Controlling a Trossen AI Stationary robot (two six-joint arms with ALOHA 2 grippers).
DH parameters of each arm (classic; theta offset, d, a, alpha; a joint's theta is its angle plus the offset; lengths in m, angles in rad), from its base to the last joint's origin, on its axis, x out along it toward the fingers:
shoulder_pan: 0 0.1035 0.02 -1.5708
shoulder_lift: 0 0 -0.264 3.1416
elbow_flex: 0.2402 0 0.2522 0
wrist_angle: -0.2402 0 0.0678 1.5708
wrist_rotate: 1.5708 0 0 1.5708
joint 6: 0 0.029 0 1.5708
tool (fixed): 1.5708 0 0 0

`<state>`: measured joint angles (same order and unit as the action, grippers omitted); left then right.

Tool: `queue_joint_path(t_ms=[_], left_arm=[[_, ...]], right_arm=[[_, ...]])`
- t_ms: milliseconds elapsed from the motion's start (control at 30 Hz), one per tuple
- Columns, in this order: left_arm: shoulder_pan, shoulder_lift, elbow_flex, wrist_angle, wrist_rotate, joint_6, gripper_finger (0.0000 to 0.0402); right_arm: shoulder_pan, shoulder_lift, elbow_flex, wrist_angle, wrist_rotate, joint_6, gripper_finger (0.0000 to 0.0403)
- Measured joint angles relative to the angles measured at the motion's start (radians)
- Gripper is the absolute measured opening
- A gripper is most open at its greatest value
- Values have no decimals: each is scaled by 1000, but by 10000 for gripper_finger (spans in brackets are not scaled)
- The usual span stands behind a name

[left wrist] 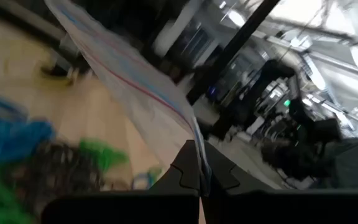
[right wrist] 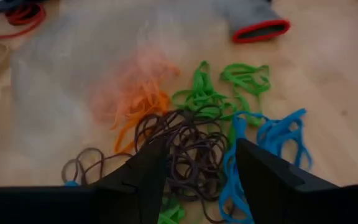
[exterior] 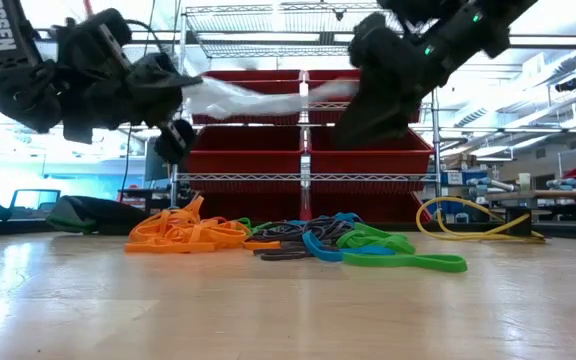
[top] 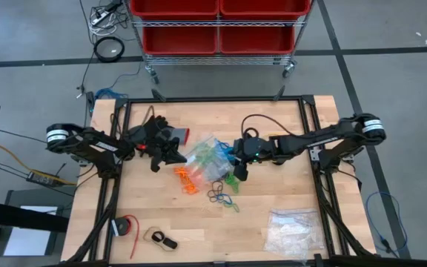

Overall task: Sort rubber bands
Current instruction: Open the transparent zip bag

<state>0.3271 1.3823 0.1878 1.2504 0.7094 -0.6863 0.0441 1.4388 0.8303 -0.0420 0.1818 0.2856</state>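
At nine o'clock of the table, the left gripper [top: 170, 147] pinched a clear plastic bag [top: 202, 152]. Centrally lay the small orange, green, blue and black rubber bands [top: 213, 182]; above them at three o'clock, the right gripper [right wrist: 197, 168] stood parted, best lowering onto one colour only.

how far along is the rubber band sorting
Early. Done: the rubber bands lie dumped on the table, one loose heap with orange, green, blue and dark partly clumped but touching. In hand: the left tool is shut on a clear plastic bag, held above the heap; the right tool is open over the dark bands. Left: separating the colours.
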Motion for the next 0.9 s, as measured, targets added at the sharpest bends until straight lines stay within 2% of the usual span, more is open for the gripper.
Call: queue_joint_path(t_ms=[167,333,400,533,600,733,900], left_arm=[[-41,-64,73,-323,-1,85,0],[-87,-128,234,-753,-48,268,0],[-104,-142,330,-992,-107,381,0],[-139,-144,539,-1438,-293,601,0],[-157,-140,620,-1553,-343,672,0],[-189,-140,723,-1667,-349,770,0],[-222,-134,781,-1773,-349,844,0]], right_arm=[[-4,-123,0,20,-4,-48,180],[-24,-198,0,82,-80,-104,177],[-34,-202,0,96,-96,-120,176],[-47,-182,0,134,-107,-150,176],[-53,-170,0,150,-107,-173,176],[-58,-149,7,231,-144,-233,176],[-63,-73,123,164,-200,-320,171]])
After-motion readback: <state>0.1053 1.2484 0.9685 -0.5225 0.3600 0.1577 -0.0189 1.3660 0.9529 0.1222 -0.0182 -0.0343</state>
